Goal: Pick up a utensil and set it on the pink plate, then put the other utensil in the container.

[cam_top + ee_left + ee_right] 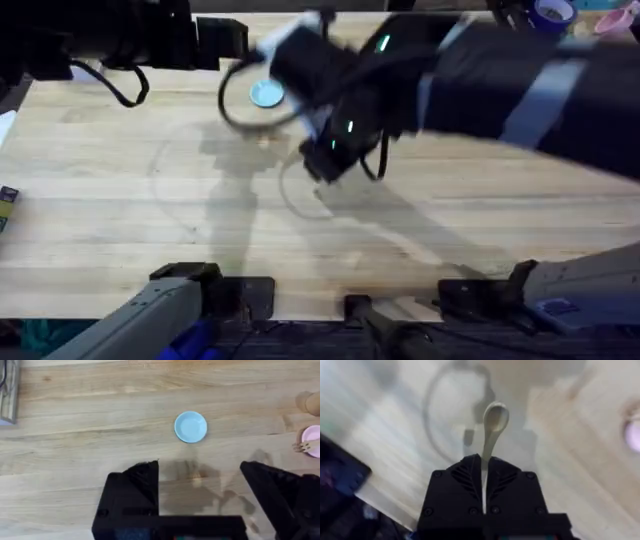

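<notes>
The fork (pixel 301 446) lies across the edge of the pink plate (pixel 313 440) at the right edge of my left wrist view, tines resting on the rim, so I judge the first half of the job done. What is left is the spoon (pixel 491 424), and I have it: my right gripper (pixel 483 471) is closed tight on the handle, the two black fingers pressed together with only the thin pale stick between them, and the oval bowl pokes out ahead of them near the middle of the right wrist view, above bare wooden table (pixel 120 220). It looks pale, smooth and very thin, with a straight handle and a shallow scoop, and it sits in line with my fingers rather than skewed. In the overhead view my right arm stretches from the right across the upper middle of the frame, with the gripper (pixel 325 170) just above the centre. The cup (pixel 313 404) stands at the upper right edge of the left wrist view, just beyond the pink plate, and the spoon is not yet in it; I would say it has to go in handle or bowl first without tipping the cup. My left gripper (pixel 200 485) hangs wide open and empty at the bottom of its own view, with a light blue plate (pixel 190 426) on the table ahead of it.
</notes>
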You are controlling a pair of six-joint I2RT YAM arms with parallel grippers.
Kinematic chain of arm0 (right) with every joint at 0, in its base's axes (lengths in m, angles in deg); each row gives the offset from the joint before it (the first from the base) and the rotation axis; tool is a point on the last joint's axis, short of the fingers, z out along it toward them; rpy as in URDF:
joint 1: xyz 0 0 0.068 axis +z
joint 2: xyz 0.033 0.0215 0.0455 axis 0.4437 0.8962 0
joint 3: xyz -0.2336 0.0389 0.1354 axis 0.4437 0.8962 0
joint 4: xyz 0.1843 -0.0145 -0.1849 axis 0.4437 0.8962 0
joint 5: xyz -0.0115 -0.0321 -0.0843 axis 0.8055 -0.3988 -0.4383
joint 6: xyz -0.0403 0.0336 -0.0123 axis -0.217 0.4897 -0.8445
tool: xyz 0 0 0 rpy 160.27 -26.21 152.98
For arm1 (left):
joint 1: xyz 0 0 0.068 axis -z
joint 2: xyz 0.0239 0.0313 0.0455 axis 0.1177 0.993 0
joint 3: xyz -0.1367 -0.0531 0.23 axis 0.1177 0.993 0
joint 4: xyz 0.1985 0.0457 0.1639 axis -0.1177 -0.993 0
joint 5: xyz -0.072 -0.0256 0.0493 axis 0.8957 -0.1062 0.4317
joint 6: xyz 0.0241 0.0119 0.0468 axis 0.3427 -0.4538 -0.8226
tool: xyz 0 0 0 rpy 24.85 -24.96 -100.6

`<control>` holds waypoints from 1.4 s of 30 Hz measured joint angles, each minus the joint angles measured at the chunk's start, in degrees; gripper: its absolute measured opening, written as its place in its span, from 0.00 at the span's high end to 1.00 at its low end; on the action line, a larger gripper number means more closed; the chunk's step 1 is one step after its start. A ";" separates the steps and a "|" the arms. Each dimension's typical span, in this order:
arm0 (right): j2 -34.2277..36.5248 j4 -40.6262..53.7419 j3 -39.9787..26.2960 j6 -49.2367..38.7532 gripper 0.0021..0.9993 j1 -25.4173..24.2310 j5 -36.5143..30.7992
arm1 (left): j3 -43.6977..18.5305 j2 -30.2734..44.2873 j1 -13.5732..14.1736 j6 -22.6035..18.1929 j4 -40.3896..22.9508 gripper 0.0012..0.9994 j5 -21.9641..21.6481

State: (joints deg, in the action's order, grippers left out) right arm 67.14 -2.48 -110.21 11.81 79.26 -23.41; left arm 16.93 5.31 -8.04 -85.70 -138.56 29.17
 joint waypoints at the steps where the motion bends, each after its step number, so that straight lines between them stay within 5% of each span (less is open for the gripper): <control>1: 0.00 0.75 -1.49 -1.02 0.97 -1.20 -0.04 | -0.05 0.00 -0.03 0.58 0.48 0.01 0.00; 10: 0.00 -0.08 -9.86 -5.78 0.97 -12.60 0.17 | -0.52 0.00 -0.24 0.19 0.62 0.01 0.02; 27: 0.00 -1.97 -10.22 -15.92 0.97 -28.29 0.18 | -0.55 0.69 -0.25 -0.19 9.07 0.01 0.55; 36: 0.00 -3.97 -10.22 -21.78 0.97 -34.79 0.20 | -0.59 13.09 -0.26 -9.73 20.31 0.01 16.44; 42: 0.00 -7.46 -10.22 -24.20 0.97 -40.33 6.55 | -0.59 21.89 -0.24 -18.62 32.89 0.01 32.88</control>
State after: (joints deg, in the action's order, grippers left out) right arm 67.14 -9.94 -120.43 -12.38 38.93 -16.86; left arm 16.34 27.20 -8.28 -104.32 -105.67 62.05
